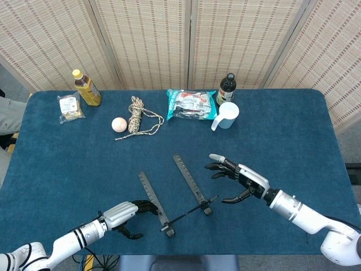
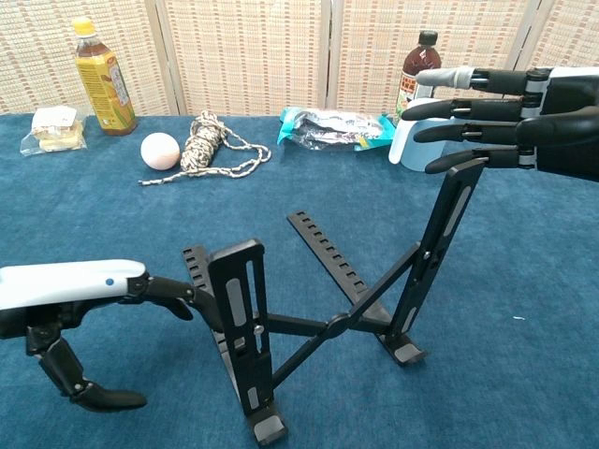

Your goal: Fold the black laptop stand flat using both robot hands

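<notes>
Laptop stand (image 2: 328, 309) sits unfolded at near-centre of the table (image 1: 293, 130). Left hand (image 2: 84, 309) and right hand (image 2: 496, 79) both spread, holding nothing. Looks rigid, light, hinged (likely tippy); grip both upright arms near the tops.

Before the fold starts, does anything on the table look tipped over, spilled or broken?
Nothing stands out. The laptop stand stands open and whole on the table, both bottles and the mug are upright, and no spill shows. Each robot hand is open beside the stand.
</notes>
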